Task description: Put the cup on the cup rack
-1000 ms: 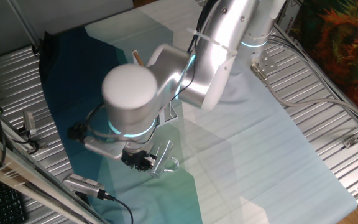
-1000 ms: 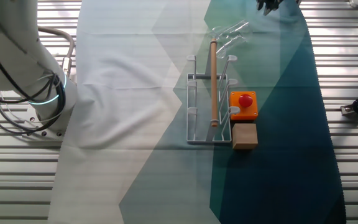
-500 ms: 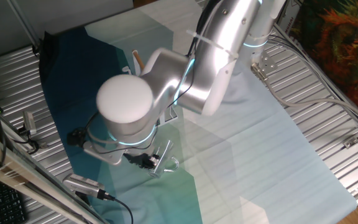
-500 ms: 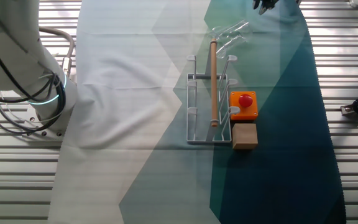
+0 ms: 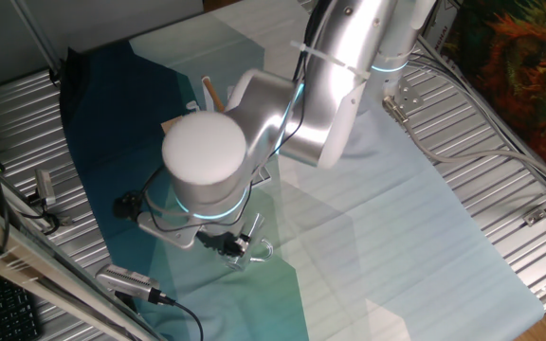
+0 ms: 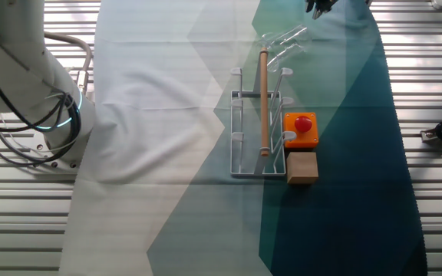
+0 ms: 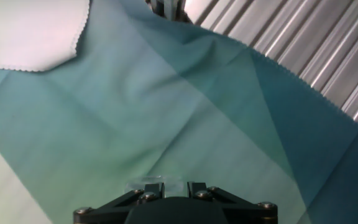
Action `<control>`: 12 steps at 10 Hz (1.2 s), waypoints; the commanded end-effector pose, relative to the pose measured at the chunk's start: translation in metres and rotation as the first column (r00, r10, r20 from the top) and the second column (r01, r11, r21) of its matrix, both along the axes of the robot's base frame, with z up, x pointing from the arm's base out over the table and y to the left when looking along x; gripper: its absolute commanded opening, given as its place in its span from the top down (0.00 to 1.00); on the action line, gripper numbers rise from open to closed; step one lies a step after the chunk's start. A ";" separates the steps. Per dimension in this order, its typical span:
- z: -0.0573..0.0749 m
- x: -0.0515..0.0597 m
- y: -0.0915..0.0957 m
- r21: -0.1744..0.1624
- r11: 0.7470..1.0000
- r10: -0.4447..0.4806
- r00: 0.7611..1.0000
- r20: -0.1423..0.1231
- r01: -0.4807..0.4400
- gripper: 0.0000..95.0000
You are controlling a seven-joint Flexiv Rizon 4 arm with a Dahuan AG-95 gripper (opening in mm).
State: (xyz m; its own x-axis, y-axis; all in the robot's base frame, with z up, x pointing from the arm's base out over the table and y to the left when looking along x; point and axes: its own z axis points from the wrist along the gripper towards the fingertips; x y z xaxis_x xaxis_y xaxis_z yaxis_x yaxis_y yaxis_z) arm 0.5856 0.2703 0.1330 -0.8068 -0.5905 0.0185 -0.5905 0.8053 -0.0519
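Observation:
The cup is a clear glass mug lying on its side on the teal cloth, just beyond the far end of the cup rack. The rack is white, with thin pegs and a wooden rod along its top. In one fixed view the cup lies right beside my gripper, and its handle points towards the right. My gripper sits at the top edge of the other fixed view, apart from the cup. In the hand view my gripper is low over the cloth, its jaws a little apart and empty, with a pale glassy edge just ahead.
An orange box with a red button and a brown block stand against the rack's right side. My arm hides most of the rack in one fixed view. Ribbed metal table surrounds the cloth, with cables and clamps at its near edge.
My arm has swung a little, and the gripper has shifted sideways near the cup. The cup, rack and boxes have not moved.

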 end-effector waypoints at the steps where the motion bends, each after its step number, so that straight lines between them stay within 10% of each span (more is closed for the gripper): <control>1: 0.001 -0.002 -0.001 -0.002 1.000 0.007 1.000 0.004 -0.007 0.80; 6: 0.001 -0.002 -0.001 -0.026 1.000 -0.002 1.000 0.000 0.002 0.80; 8: 0.001 -0.002 -0.001 -0.005 0.999 -0.031 0.997 0.074 0.032 0.80; 12: 0.001 -0.002 -0.001 0.021 0.999 -0.041 0.995 0.092 0.040 0.80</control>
State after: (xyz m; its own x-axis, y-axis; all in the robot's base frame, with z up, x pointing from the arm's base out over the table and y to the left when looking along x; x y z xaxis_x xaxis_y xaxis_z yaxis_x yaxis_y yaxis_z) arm 0.5811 0.2660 0.1346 -0.8307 -0.5522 -0.0706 -0.5439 0.8321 -0.1087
